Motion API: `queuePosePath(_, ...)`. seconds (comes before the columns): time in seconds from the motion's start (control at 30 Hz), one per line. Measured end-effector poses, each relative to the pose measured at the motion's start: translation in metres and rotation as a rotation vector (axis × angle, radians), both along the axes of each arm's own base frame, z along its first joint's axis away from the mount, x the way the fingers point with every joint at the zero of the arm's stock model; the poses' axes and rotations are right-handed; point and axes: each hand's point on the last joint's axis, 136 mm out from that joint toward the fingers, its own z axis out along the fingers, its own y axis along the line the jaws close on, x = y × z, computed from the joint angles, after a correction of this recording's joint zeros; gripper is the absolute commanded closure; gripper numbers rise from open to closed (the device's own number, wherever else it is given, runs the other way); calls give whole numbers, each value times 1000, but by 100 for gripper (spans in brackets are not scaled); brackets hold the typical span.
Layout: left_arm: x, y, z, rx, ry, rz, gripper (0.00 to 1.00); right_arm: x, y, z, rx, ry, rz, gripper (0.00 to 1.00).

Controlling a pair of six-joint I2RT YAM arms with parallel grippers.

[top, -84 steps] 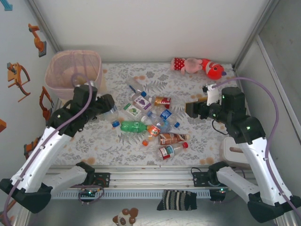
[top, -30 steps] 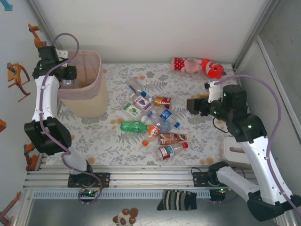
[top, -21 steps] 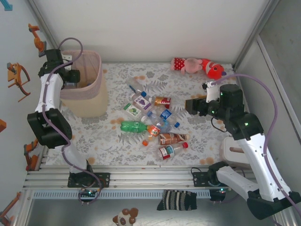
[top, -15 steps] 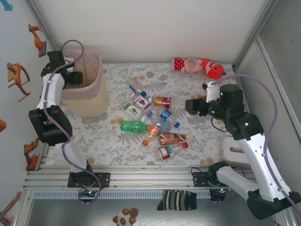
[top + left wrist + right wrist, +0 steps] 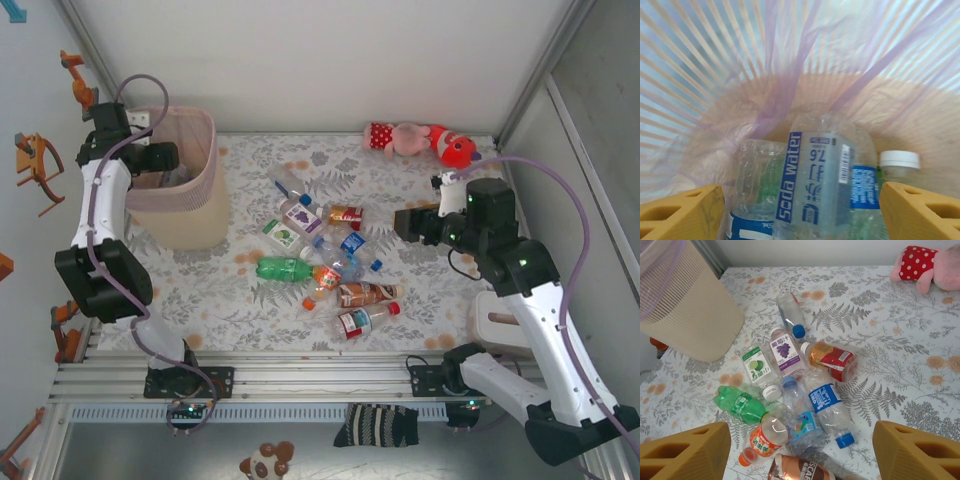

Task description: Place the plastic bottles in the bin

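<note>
I see left jaws spread wide, empty, over the bin; soda water bottle lies inside. Right jaws wide apart, empty, above bottles clustered on the surface.

Clear glossy plastic bottles; matt plastic bin; fuzzy cloth plush toy.

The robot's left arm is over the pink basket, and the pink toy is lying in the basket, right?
Not quite. The left end effector is over the bin, but the plush toy lies on the table by its far edge, well apart from the bin. The top external view shows this.
</note>
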Motion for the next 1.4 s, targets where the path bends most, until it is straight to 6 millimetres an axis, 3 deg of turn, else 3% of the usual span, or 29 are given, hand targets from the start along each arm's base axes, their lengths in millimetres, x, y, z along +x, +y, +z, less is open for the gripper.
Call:
queuePosePath(0.27,-24,-27,64,-95,-142,-58,21,2,-2,-15,6,63,-39,26)
queuePosePath(0.4,-41,-60,88,-123,-188,-135,21,0,-4,-21,12,82,-53,26)
queuePosePath(0.53,-65,-104,102,-155,-204,-244,24,-3,-6,-26,16,96,-64,26)
queuePosePath(0.8,-119,-171,114,-215,-213,-401,26,-10,-10,-24,31,93,-80,27)
queuePosePath(0.97,-156,-223,102,-237,-180,-522,27,-11,-12,-31,30,109,-93,27)
queuePosePath(1.07,-175,-256,84,-240,-138,-592,27,-11,-12,-34,33,120,-101,28)
queuePosePath(1.23,-203,-304,35,-204,-17,-685,27,-11,-12,-34,38,124,-105,28)
queuePosePath(1.4,-224,-338,-15,-146,105,-726,27,-11,-12,-34,41,127,-108,28)
